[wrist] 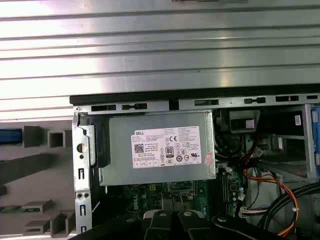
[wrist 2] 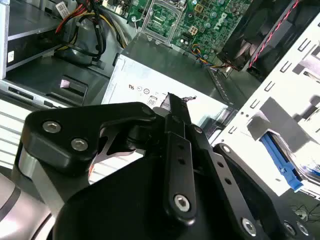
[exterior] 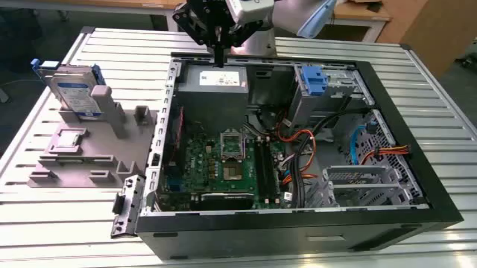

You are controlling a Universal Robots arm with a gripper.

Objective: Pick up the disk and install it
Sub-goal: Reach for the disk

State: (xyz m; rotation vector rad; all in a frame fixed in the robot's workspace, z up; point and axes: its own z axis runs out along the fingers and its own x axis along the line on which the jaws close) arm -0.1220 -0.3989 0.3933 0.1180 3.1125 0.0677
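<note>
The disk, a silver drive with a white-and-blue label in a blue carrier, stands upright on a grey fixture at the exterior view's left, outside the open computer case. My gripper hangs over the case's back edge, above the grey power supply, well to the right of the disk. Its black fingers are shut together with nothing between them. In the first wrist view the power supply lies just beyond the finger bases, and a blue edge of the carrier shows beside the fixture.
Inside the case are a green motherboard, orange and black cables, a blue-fronted drive bay at the back right and a metal cage at the front right. The ribbed metal table surrounds everything.
</note>
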